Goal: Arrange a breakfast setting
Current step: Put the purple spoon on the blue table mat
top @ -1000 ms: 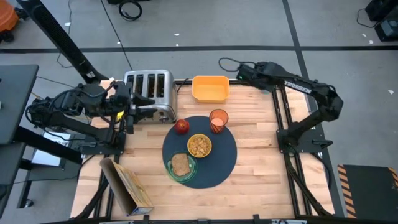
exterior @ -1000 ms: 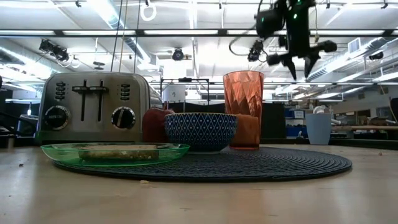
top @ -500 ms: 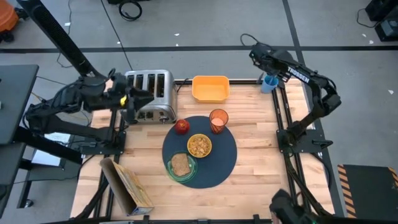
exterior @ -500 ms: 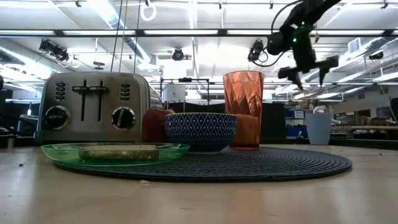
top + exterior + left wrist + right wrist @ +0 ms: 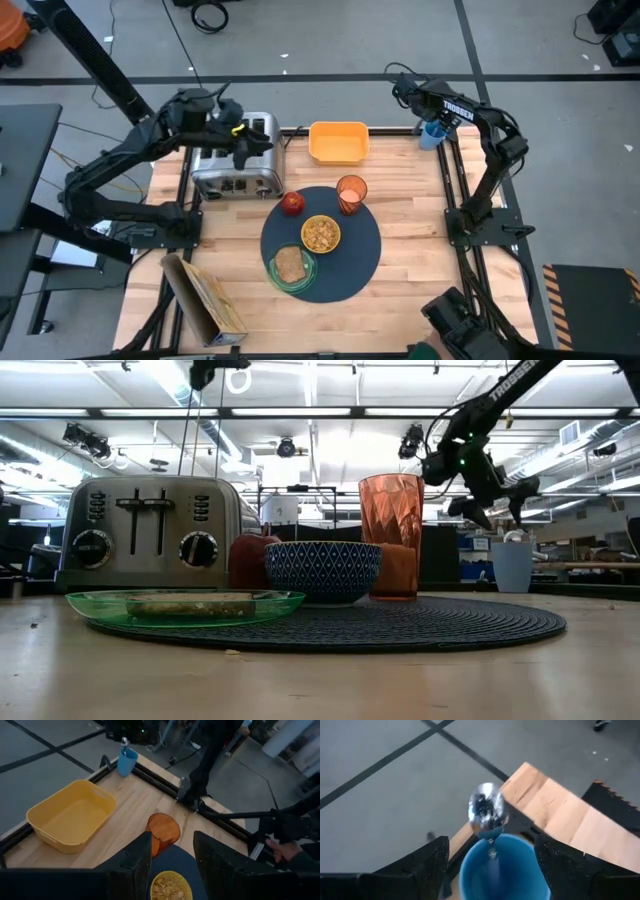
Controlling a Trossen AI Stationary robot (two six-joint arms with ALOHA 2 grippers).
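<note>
Directly between the spread fingers of the right claw (image 5: 487, 870), spoon (image 5: 488, 815) upright in blue cup (image 5: 497, 870), ungrasped.

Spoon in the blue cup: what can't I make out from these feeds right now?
- Spoon: right wrist view shows the bowl end and the handle running down inside the blue cup.
- High view: spoon too small to see in the cup.
- Right gripper: fingers spread beside the cup, not touching the spoon.
- Toast: low view shows only its edge, behind the green plate's rim.
</note>
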